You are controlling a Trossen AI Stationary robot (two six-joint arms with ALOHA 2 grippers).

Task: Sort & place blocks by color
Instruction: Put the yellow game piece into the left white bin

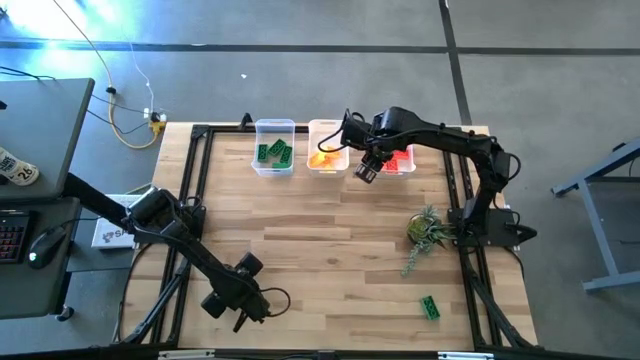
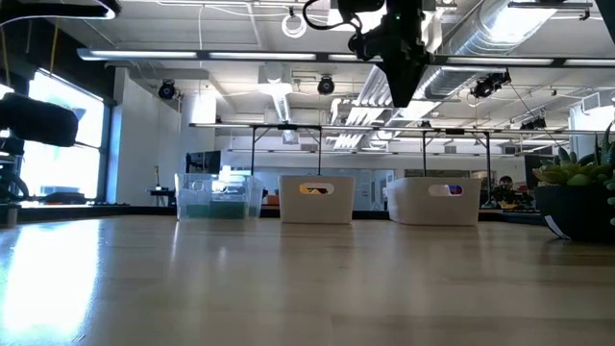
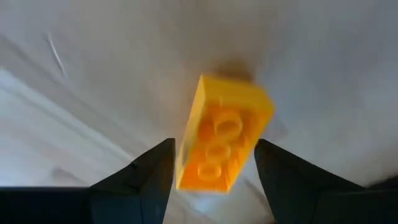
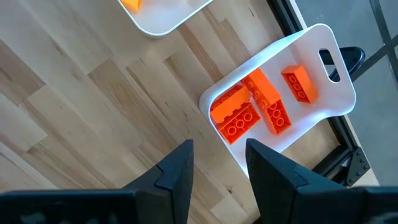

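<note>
Down at the table's [image 1: 340,250] near edge, toward the left corner, the left gripper [image 1: 240,305] is hanging low, and its wrist camera is showing a yellow-orange block [image 3: 224,137] lying on the wood between its two dark fingers [image 3: 152,171]; the jaws are standing wide on either side of it, though whether the pads are actually touching it is hard to judge from here. Over by the near right corner a lone green block [image 1: 429,307] is lying on the bare wood, and just beyond it, near the right edge, a small green plant [image 1: 425,232] is sitting. Now to the far edge, where three bins are lining up: the left bin [image 1: 274,147] is carrying green blocks [image 1: 274,152], the middle bin [image 1: 326,146] yellow-orange blocks [image 1: 322,157], the right bin [image 4: 323,46] red-orange blocks [image 4: 258,106]. The right gripper [image 1: 366,171] is hovering above the table just in front of that right bin, beside the middle one, jaws narrow with nothing between them
</note>
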